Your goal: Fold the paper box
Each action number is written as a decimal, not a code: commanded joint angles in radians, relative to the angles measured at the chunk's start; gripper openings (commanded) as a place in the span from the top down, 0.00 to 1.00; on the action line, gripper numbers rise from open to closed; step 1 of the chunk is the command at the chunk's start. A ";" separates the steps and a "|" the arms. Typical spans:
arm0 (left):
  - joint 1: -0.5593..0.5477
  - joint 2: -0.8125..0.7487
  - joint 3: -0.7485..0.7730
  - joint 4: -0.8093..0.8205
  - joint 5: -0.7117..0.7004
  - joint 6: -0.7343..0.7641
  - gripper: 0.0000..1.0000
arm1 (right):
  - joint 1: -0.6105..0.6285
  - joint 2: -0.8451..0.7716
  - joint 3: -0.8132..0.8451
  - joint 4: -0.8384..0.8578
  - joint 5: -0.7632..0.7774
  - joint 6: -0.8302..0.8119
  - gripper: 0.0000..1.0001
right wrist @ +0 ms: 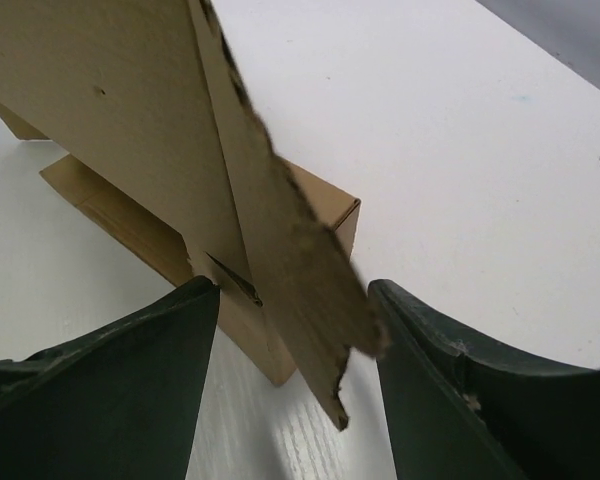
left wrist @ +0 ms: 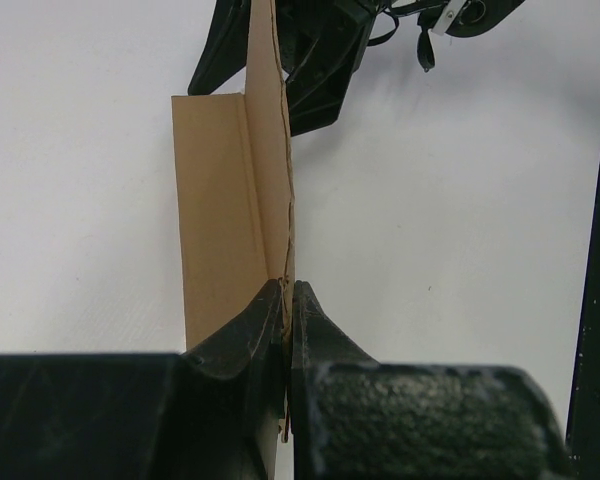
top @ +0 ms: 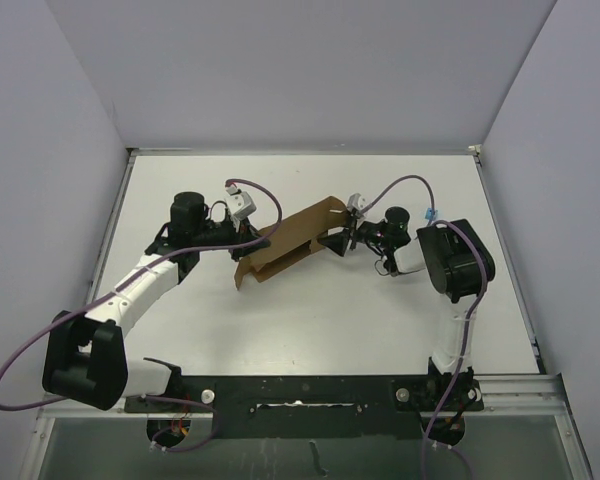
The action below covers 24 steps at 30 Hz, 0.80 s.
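box: plain brown matte cardboard paper box [top: 290, 243], part-folded, one panel upright, flap edge ragged, frame centre | left fingers [left wrist: 289, 302]: black, pinching the upright panel's edge | right fingers [right wrist: 292, 300]: dark, curved, spread astride ragged flap | under: smooth white tabletop [top: 310, 320]
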 commanded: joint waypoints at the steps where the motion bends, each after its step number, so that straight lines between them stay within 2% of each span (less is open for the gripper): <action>1: 0.007 0.015 0.051 0.046 0.047 -0.014 1.00 | 0.018 0.024 0.015 0.090 0.017 0.008 0.40; 15: 0.010 0.020 0.051 0.082 0.075 -0.063 1.00 | 0.047 0.016 0.013 0.084 0.067 0.004 0.70; 20: 0.015 0.020 0.051 0.098 0.077 -0.085 1.00 | 0.048 0.007 0.017 0.091 0.064 0.025 0.72; 24: 0.019 0.020 0.049 0.123 0.080 -0.114 1.00 | 0.048 -0.005 0.018 0.060 0.087 0.015 0.83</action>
